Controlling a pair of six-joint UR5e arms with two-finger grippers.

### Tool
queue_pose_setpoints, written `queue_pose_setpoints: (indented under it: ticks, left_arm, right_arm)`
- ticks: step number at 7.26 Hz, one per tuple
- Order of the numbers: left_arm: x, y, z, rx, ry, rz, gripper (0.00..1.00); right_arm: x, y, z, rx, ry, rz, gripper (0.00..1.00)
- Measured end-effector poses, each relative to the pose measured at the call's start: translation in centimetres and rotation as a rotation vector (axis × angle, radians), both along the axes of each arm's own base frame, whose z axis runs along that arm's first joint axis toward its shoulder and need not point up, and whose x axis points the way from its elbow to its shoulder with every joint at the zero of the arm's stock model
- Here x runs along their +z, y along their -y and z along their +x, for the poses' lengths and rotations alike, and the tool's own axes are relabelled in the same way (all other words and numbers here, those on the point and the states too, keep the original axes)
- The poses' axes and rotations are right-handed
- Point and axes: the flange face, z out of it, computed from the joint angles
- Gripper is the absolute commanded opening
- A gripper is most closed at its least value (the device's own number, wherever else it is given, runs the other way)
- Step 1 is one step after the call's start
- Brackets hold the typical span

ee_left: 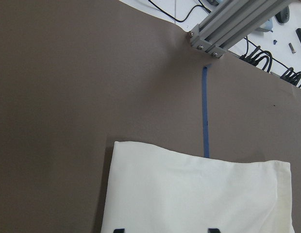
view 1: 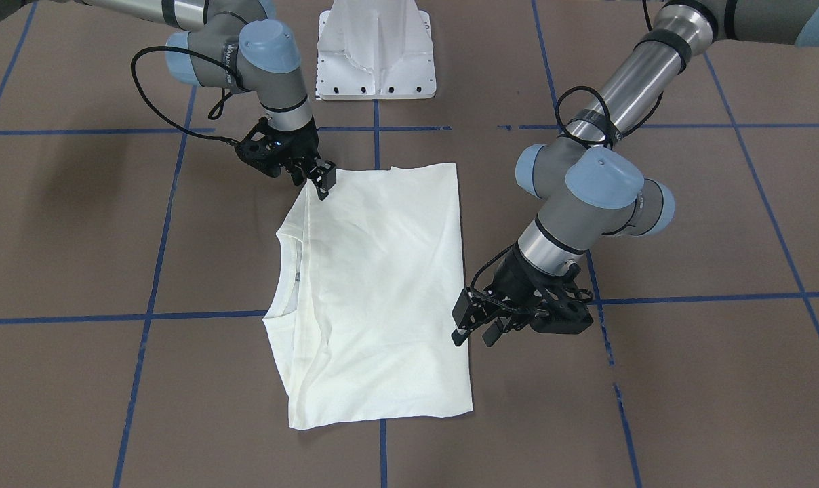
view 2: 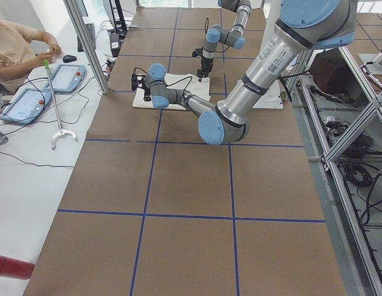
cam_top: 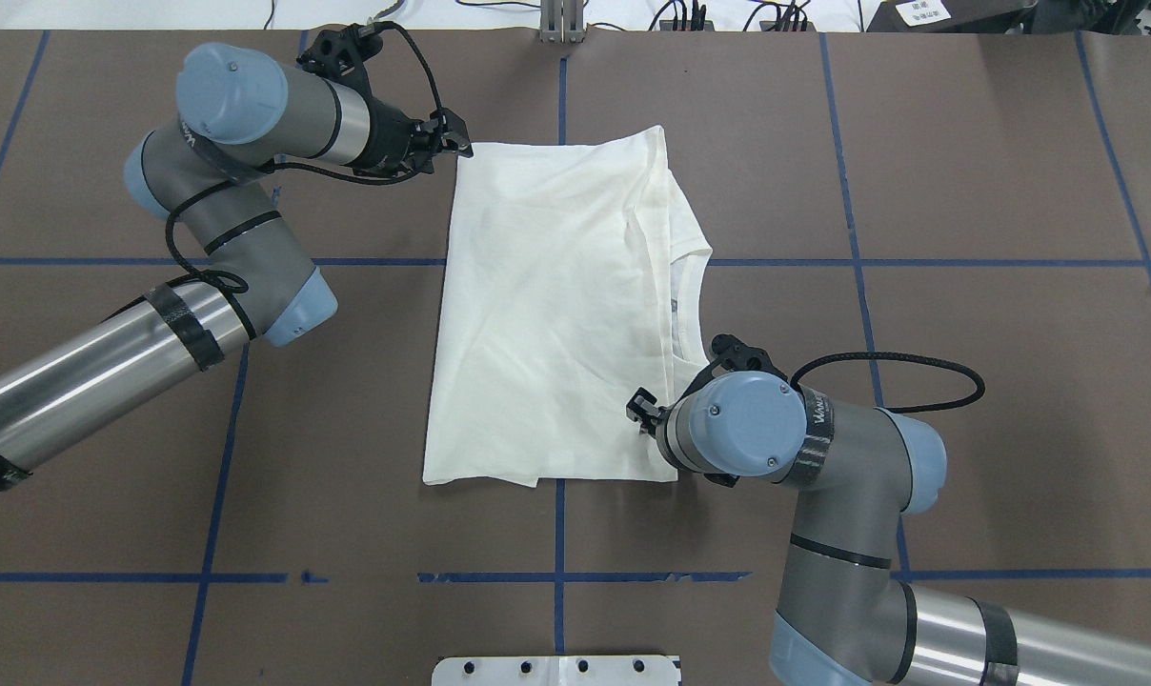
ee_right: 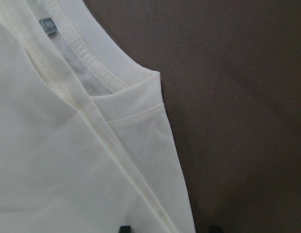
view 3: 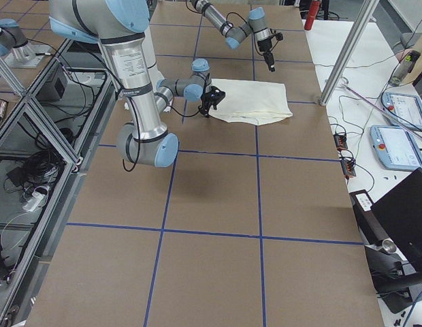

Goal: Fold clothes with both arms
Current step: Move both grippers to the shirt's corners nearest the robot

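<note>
- At the left: left gripper [cam_top: 450, 143], fingers spread and holding nothing, poised at the far corner of the T-shirt [cam_top: 556, 305]. Cloth just ahead of and below its tips, spreading away toward the other arm.
- In the middle: cream T-shirt lying flat on the brown table [cam_top: 966, 381], folded to a rough rectangle. Long axis running from the end beside the left gripper to the end beside the right gripper. Collar [cam_top: 687, 286] on the long edge turned toward the right arm.
- At the right: right gripper [cam_top: 640, 412], likewise spread and empty, over the shoulder corner just beside the collar. Side edge of the cloth passing between its two tips in the wrist view.
- Judged the deciding relation: grippers at diagonally opposite ends of that long axis, each nearest its own end, neither closed on fabric yet.
- Hard to make out: no print or lettering on show, so presumably face down or folded inside. Sleeves out of sight.
- Fingertips cropped at the bottom edge of both wrist views, so impossible to tell whether touching the cloth or just above it. Right gripper mostly covered by its own wrist from overhead.
</note>
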Motion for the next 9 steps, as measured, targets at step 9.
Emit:
queue_pose_setpoints:
  ticks: [9]
  left_arm:
    - [0.3,-18.2,0.3,0.085,-0.154,-0.256,0.67]
  right_arm:
    - [-3.8,-1.3,3.8,-0.006,0.094,0.025,0.0]
